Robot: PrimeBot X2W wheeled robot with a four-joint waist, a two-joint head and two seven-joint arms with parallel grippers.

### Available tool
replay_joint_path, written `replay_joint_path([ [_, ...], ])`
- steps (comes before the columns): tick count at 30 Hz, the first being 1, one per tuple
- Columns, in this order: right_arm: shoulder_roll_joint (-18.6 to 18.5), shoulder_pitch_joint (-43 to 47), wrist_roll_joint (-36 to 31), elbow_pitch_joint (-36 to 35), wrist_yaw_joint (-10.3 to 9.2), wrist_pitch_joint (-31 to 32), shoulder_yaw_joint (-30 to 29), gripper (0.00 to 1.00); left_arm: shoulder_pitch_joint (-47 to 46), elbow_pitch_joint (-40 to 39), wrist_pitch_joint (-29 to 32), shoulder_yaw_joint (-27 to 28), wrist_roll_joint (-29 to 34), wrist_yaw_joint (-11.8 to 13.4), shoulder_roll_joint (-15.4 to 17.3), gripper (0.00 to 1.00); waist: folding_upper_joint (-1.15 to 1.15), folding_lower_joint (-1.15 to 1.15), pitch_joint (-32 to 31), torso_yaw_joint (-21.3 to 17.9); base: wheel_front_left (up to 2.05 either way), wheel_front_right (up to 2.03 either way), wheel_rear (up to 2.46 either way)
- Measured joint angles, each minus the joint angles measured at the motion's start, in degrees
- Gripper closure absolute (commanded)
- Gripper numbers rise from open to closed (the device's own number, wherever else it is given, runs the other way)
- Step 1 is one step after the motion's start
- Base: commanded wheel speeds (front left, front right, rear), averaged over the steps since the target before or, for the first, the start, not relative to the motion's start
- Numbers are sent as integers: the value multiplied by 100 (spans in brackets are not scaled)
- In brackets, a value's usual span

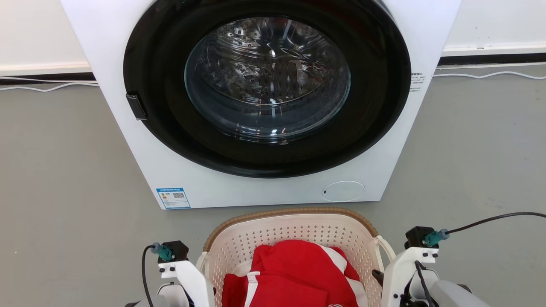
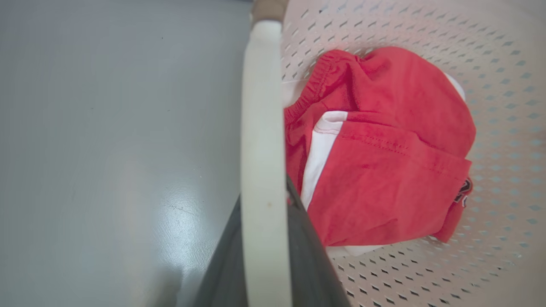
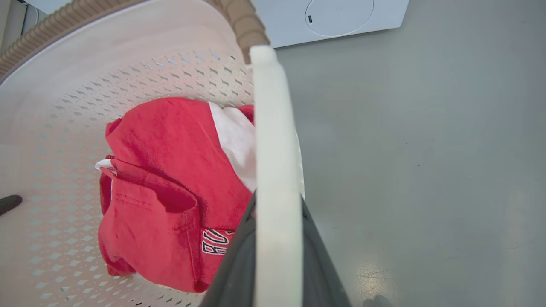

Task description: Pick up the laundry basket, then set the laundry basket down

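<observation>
The laundry basket (image 1: 298, 232), cream perforated plastic with a brown woven-look rim, sits at the bottom centre of the head view, right in front of the washer. Red and white clothes (image 1: 294, 268) lie inside it. In the left wrist view my left gripper (image 2: 264, 200) is shut on the white left loop handle (image 2: 261, 128), with a dark finger on each side of it. In the right wrist view my right gripper (image 3: 277, 204) clasps the right loop handle (image 3: 275, 128) the same way. I cannot tell whether the basket's base touches the floor.
A white front-loading washer (image 1: 140, 140) with a closed round glass door (image 1: 266, 81) stands just beyond the basket. Grey floor (image 1: 469, 162) spreads to both sides. White cables (image 1: 490, 76) run along the wall base, and a black cable (image 1: 490, 219) leads off my right wrist.
</observation>
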Motion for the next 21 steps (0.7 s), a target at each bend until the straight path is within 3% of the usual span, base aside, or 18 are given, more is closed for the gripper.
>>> replay_joint_path([
  [21, -58, -35, 505, 8, -1, -2, 616, 100, 0, 46, -9, -353, -319, 0, 31, 100, 0, 0, -23, -46, 0, 0, 0],
])
